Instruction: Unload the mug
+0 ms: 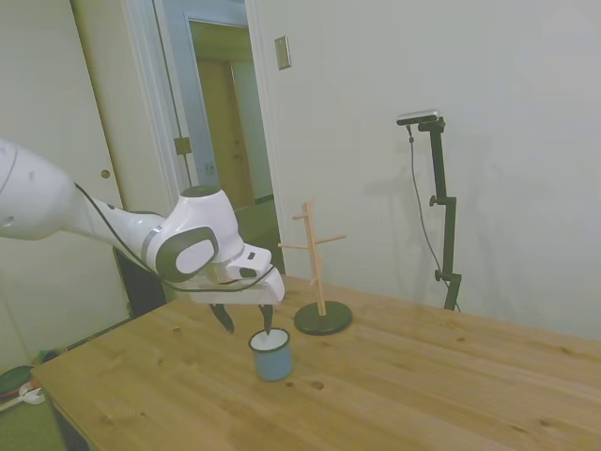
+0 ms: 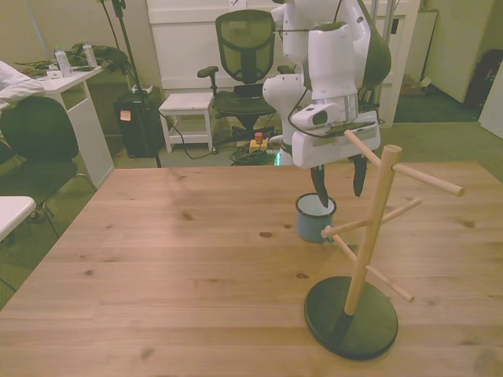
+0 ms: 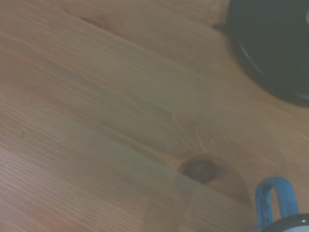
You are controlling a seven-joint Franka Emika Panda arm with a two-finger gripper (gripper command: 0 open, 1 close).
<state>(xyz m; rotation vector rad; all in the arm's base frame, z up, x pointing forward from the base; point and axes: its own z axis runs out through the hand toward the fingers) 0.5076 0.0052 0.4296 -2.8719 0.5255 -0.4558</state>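
Side view: the mug [image 1: 271, 354] stands upright on the pale wooden table [image 1: 423, 385], off the peg stand [image 1: 320, 272], whose dark round base sits just beyond it. The claw [image 1: 249, 322] hangs over the mug with its dark fingers spread apart; one finger dips at the mug's rim and the other hangs outside it toward the picture's left. Whether either finger touches the mug cannot be told. The planks show knots and long grain lines. Behind the table are a plain light wall, a white door frame and an open doorway into a dim hall.

Front view: the mug [image 2: 316, 218] rests on the table [image 2: 157, 259] between the claw [image 2: 339, 188] above and the peg stand [image 2: 368, 259] nearer the camera, whose pegs are all bare. The fingers hang apart, one over the mug's opening, one toward the front view's right. Past the table stand a mesh office chair [image 2: 245, 55], a white desk [image 2: 75, 102] and cables on the floor.

Wrist view: blurred wood grain with a dark knot [image 3: 199, 168], the mug's blue handle [image 3: 275, 200], and the edge of the stand's black base [image 3: 275, 48].
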